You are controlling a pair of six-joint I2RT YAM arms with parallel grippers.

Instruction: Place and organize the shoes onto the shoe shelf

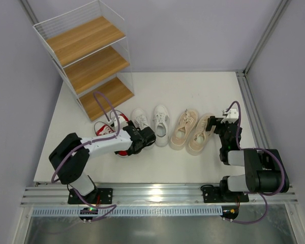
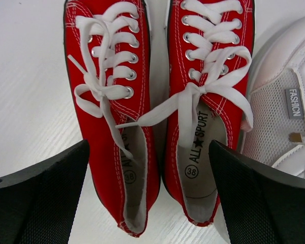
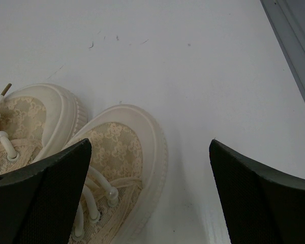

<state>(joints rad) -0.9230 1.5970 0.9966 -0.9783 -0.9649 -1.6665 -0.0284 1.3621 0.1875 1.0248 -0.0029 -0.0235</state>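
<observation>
The shoe shelf (image 1: 89, 63) stands at the back left with all three wooden boards bare. The shoes stand in a row on the white table: a red pair (image 1: 105, 127), a white pair (image 1: 161, 124) and a beige pair (image 1: 183, 129). My left gripper (image 1: 138, 138) hovers open above the heels of the two red shoes (image 2: 109, 101), and its fingers (image 2: 40, 198) touch neither. A white shoe (image 2: 284, 101) lies just right of them. My right gripper (image 1: 215, 126) is open and empty over the toe of the right beige shoe (image 3: 119, 152).
An aluminium rail (image 1: 157, 195) runs along the near edge. A metal frame strip (image 3: 295, 46) borders the table on the right. Grey walls close in the left, back and right sides.
</observation>
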